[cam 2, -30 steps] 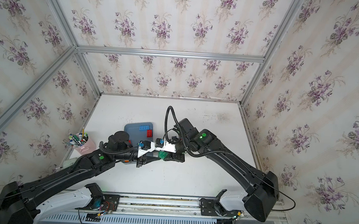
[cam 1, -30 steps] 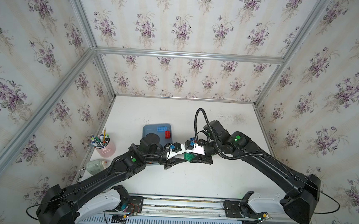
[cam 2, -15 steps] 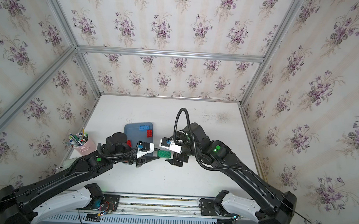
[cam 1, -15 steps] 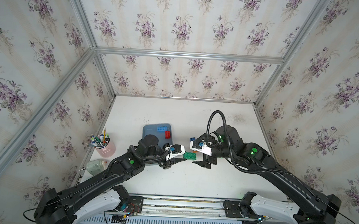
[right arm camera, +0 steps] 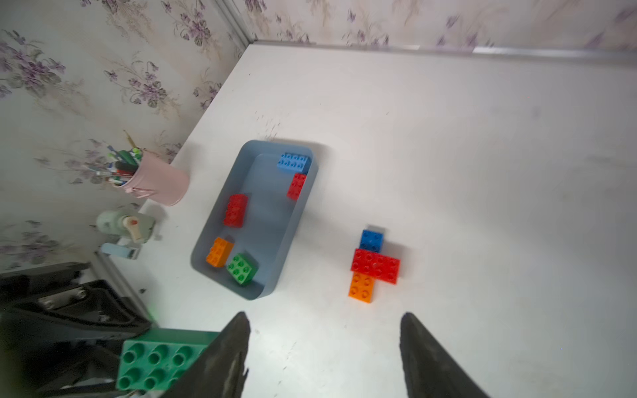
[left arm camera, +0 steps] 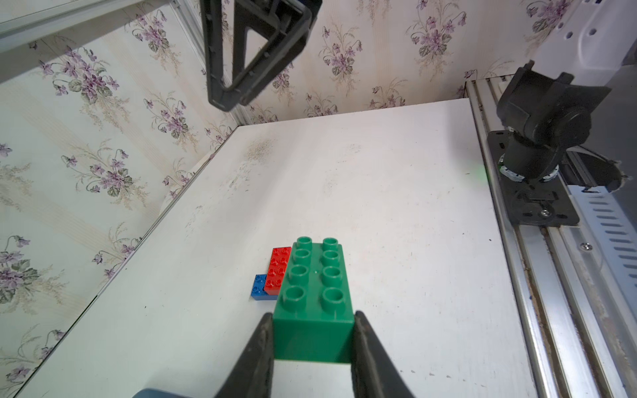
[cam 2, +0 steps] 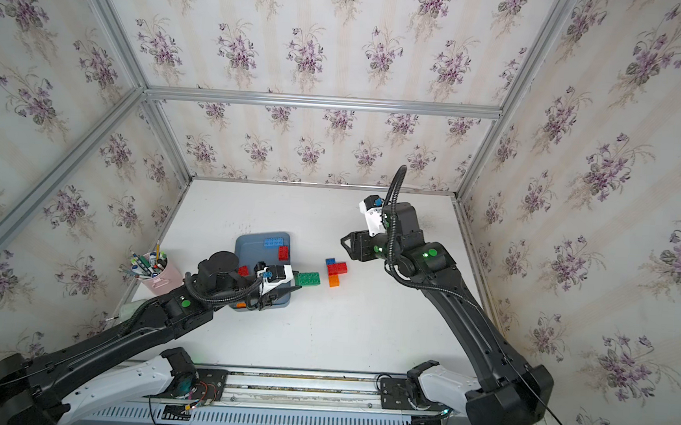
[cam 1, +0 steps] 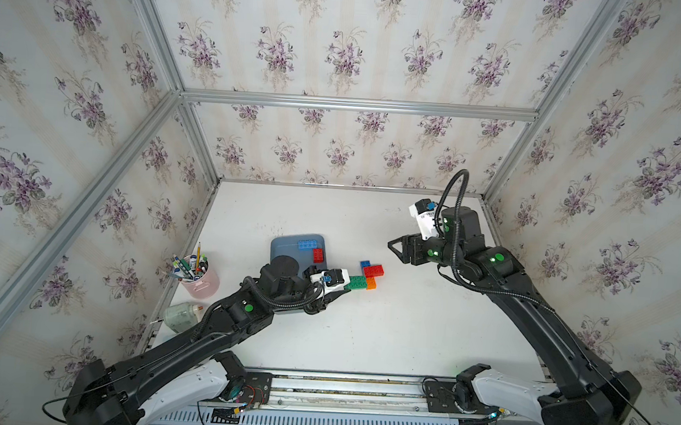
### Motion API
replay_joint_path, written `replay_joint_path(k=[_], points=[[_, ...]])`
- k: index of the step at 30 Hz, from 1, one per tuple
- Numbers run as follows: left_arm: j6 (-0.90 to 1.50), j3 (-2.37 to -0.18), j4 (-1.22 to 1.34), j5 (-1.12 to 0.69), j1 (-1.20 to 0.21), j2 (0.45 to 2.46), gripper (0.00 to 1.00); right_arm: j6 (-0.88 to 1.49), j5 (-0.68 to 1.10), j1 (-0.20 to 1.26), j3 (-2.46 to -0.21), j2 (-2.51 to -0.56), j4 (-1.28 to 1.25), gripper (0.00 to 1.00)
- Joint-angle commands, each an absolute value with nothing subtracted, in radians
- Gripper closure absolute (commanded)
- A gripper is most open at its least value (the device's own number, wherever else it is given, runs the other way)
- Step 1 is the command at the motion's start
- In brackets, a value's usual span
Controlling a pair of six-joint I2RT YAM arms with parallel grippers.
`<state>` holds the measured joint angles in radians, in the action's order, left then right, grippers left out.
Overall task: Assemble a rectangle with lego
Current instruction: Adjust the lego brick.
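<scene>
So far, a blue square plastic brick point(right arm camera: 371, 240), a red oblong brick point(right arm camera: 375, 266) and an orange square brick point(right arm camera: 362, 287) are set touching on the white counter point(right arm camera: 482, 172). A green oblong brick point(left arm camera: 313, 293) is pinched in the left fingers point(left arm camera: 256, 358) nearby; the right fingers point(right arm camera: 224, 361) are spread, empty. Five bricks are left in the blue-grey tray point(right arm camera: 305, 206).

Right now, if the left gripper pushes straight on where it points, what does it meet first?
The left gripper, shut on the green brick, points toward the orange brick beside the red brick. The green brick's front end would meet it first, unless it passes above: height is unclear.
</scene>
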<state>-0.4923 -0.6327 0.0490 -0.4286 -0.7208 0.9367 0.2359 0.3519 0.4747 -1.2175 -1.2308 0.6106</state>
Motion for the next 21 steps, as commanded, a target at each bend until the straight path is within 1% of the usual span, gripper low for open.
replay_joint_path(k=[1,3,5,7,8,9,11,15,21], points=[[-0.487,-0.638,0.101,-0.388,-0.722,0.942,0.76,0.429,0.579,0.473,-1.227,-1.256,0.652,0.26],[-0.485,-0.635,0.107,-0.386,-0.722,0.939,0.76,0.433,0.625,0.475,-1.236,-1.257,0.651,0.23],[-0.487,-0.632,0.107,-0.385,-0.722,0.937,0.75,0.44,0.623,0.489,-1.236,-1.254,0.644,0.2],[-0.486,-0.63,0.108,-0.383,-0.722,0.935,0.75,0.446,0.602,0.529,-1.224,-1.252,0.621,0.16],[-0.488,-0.63,0.109,-0.383,-0.722,0.934,0.76,0.45,0.587,0.588,-1.224,-1.257,0.611,0.14],[-0.488,-0.63,0.109,-0.382,-0.722,0.934,0.76,0.456,0.572,0.615,-1.219,-1.264,0.6,0.13],[-0.488,-0.629,0.11,-0.383,-0.723,0.933,0.75,0.466,0.545,0.65,-1.219,-1.28,0.595,0.11],[-0.486,-0.628,0.116,-0.384,-0.722,0.934,0.76,0.501,0.524,0.701,-1.194,-1.307,0.548,0.11],[-0.487,-0.626,0.115,-0.384,-0.723,0.935,0.75,0.497,0.499,0.764,-1.213,-1.355,0.531,0.11]])
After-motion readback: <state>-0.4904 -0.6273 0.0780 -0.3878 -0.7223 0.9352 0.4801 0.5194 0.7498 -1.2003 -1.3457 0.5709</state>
